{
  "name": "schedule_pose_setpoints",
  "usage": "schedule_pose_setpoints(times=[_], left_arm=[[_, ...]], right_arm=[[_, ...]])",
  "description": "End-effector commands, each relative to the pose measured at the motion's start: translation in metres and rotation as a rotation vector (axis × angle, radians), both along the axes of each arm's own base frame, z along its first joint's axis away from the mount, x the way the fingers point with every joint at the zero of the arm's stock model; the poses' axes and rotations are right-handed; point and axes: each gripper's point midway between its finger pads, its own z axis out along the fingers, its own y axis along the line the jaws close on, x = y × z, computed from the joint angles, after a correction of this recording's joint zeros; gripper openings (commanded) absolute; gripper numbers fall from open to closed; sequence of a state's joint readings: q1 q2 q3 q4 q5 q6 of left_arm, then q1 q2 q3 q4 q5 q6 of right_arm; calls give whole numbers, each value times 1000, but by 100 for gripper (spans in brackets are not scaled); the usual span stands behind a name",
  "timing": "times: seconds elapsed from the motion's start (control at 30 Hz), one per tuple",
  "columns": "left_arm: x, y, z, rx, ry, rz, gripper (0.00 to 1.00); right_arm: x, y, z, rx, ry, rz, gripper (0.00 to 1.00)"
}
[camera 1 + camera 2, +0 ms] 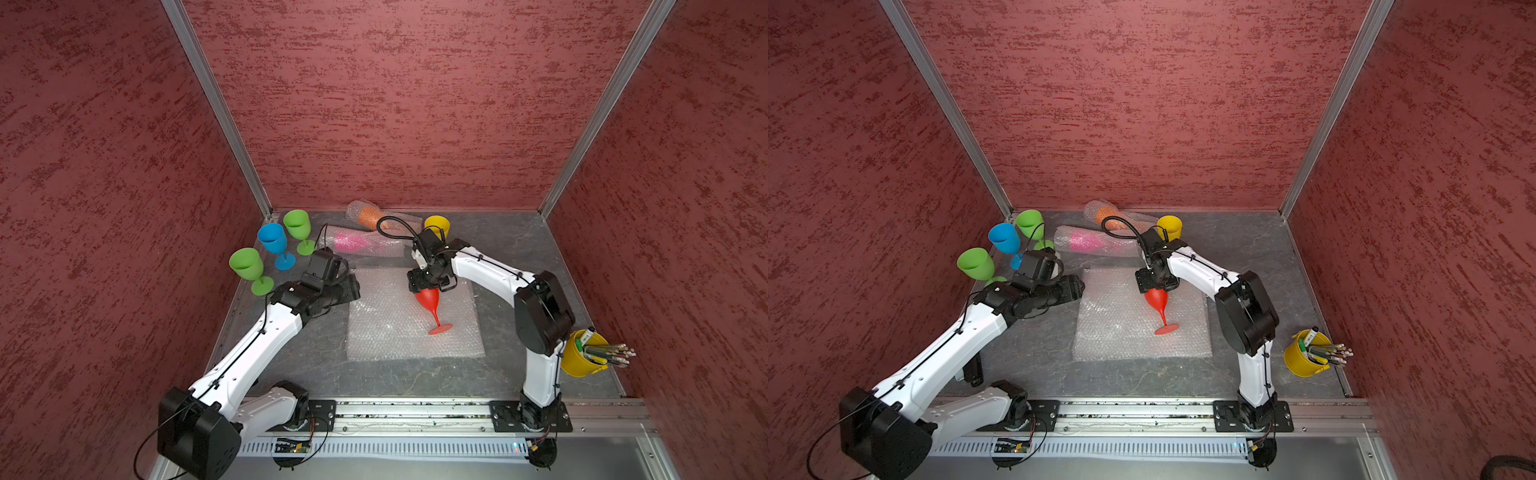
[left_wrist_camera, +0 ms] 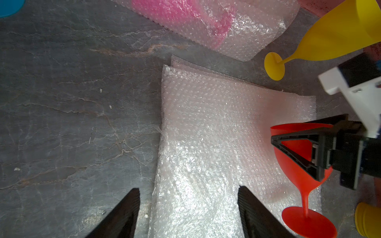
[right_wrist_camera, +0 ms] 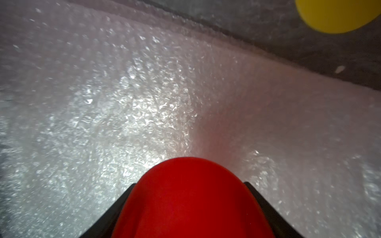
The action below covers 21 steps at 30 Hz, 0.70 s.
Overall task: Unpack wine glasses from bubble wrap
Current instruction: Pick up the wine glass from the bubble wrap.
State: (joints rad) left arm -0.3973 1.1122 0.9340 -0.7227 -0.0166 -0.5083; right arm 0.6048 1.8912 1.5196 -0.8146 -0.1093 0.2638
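Note:
A red wine glass [image 1: 430, 300] [image 1: 1158, 301] [image 2: 305, 183] [image 3: 193, 197] is held tilted over a flat bubble wrap sheet [image 1: 399, 332] [image 1: 1121, 332] [image 2: 206, 123] [image 3: 123, 103]. My right gripper [image 1: 428, 292] [image 1: 1156, 291] [image 2: 288, 131] [image 3: 189, 183] is shut on its bowl, a finger on each side. My left gripper [image 2: 188, 188] [image 1: 355, 291] [image 1: 1077, 286] hovers open over the sheet's left edge, holding nothing. Two bubble wrap rolls at the back hold a pink glass [image 1: 353, 243] [image 1: 1088, 241] [image 2: 185, 18] and an orange glass [image 1: 368, 216] [image 1: 1104, 216].
Upright at the back left stand a blue glass [image 1: 272, 239] and two green ones [image 1: 297, 224] [image 1: 246, 264]. A yellow glass [image 1: 436, 226] [image 2: 329, 35] stands behind my right wrist. A yellow bucket of pens [image 1: 579, 357] sits at the right edge. Red walls enclose three sides.

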Motion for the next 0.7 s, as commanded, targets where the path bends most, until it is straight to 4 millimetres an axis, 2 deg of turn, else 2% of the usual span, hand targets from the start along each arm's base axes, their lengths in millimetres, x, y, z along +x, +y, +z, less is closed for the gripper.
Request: schedule_pose_setpoints(times=[0.0,0.17,0.2,0.27,0.47,0.57,0.67], left_arm=[[2,1,4,-15,-25,8,76],[4,2,2,-16,-16,20,76],[4,4,1,-14,-14,28,76],[5,6,1,-9,-16,40,76],[5,8,1,-6,-25,52,76],[6,11,3,0,-34,68,76],[6,13,3,5,-38,75,76]], right_arm=[[7,5,57,135,-149,-34,75],[8,-17,119,216,-416,-93,72],[9,-25,127,224,-488,-120,70],[4,-44,157,275,-646,-173,67],[-18,-103,226,353,-1149,-308,63],[-26,-129,241,307,-1367,-356,62],[-13,-145,243,229,-1459,-397,63]])
